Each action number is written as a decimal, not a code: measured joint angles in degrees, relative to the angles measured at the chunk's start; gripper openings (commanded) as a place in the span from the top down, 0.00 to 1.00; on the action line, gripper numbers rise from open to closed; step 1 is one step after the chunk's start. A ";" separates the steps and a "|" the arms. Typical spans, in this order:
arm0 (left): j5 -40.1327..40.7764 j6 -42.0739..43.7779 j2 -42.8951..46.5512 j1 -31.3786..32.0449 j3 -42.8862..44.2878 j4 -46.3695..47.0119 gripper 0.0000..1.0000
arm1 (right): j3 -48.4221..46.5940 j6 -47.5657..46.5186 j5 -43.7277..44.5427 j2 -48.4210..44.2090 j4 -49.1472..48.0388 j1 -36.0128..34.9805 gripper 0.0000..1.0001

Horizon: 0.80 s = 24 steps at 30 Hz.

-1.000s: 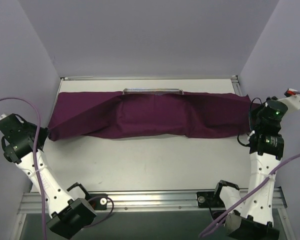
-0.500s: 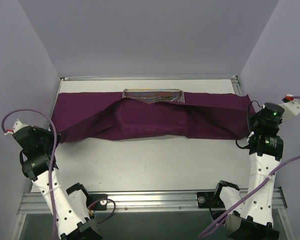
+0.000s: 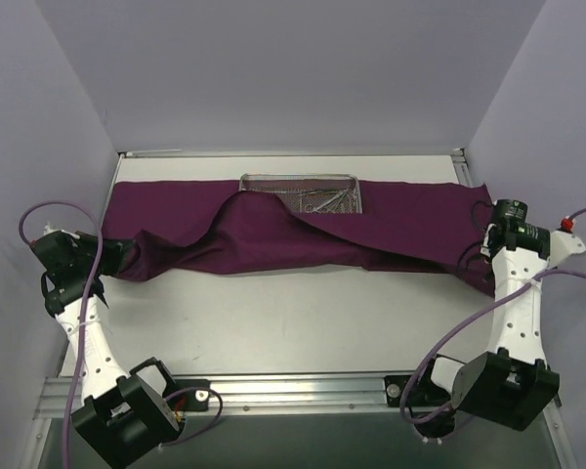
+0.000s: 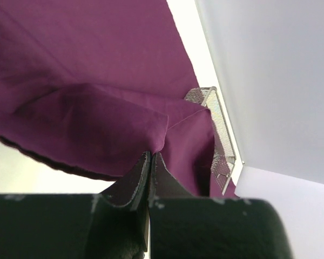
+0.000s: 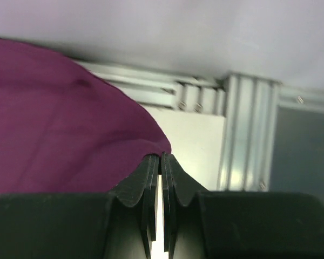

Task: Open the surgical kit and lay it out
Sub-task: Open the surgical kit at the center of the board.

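Observation:
The dark purple cloth wrap [image 3: 273, 234] lies stretched across the far half of the table. Its near flap is folded back off the silver wire-mesh tray [image 3: 298, 177] at the back centre, and slim silver instruments [image 3: 324, 201] show inside. My left gripper [image 3: 117, 257] is shut on the cloth's left corner, with the jaws pinching a fold [image 4: 151, 154] of the cloth [image 4: 86, 81] and the tray's wall [image 4: 220, 121] beyond. My right gripper [image 3: 479, 260] is shut on the cloth's right corner [image 5: 161, 156], low over the table, with the cloth [image 5: 59, 118] to its left.
A metal rail [image 3: 293, 391] runs along the table's near edge by the arm bases. An aluminium frame [image 3: 293, 152] borders the back, and its corner [image 5: 243, 135] is close to my right gripper. Pale walls close in on three sides. Purple cables [image 3: 49, 210] loop off both arms.
My right gripper has drawn the cloth's corner nearer, and my left has moved its corner inward, to the right. The flap has slid off the tray, which went from a bare rim to mostly uncovered, with the instruments showing.

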<state>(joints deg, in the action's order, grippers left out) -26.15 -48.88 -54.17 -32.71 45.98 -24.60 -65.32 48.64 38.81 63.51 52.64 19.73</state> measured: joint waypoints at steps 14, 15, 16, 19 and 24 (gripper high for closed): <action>-5.46 -3.48 -1.46 0.37 -5.79 9.79 0.98 | 3.65 5.14 -3.10 -8.11 11.58 15.74 0.98; -5.60 -3.48 -1.07 0.37 -5.79 9.86 0.98 | 2.91 4.31 -3.13 -8.55 11.56 16.41 0.93; -5.73 -3.48 -0.55 0.35 -5.79 9.92 0.98 | 2.47 3.63 -3.17 -9.11 11.52 16.81 0.79; -6.71 -3.48 1.09 0.28 -5.79 10.84 0.98 | 2.43 1.68 -3.32 -10.73 11.93 17.09 0.42; -8.55 -3.17 4.63 0.24 -6.88 13.49 0.97 | 1.95 -2.51 -7.23 -10.03 11.72 17.07 0.16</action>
<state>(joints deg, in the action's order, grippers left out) -34.70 -52.05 -49.54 -32.47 39.09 -11.11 -63.37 46.13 31.57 53.47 64.36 36.80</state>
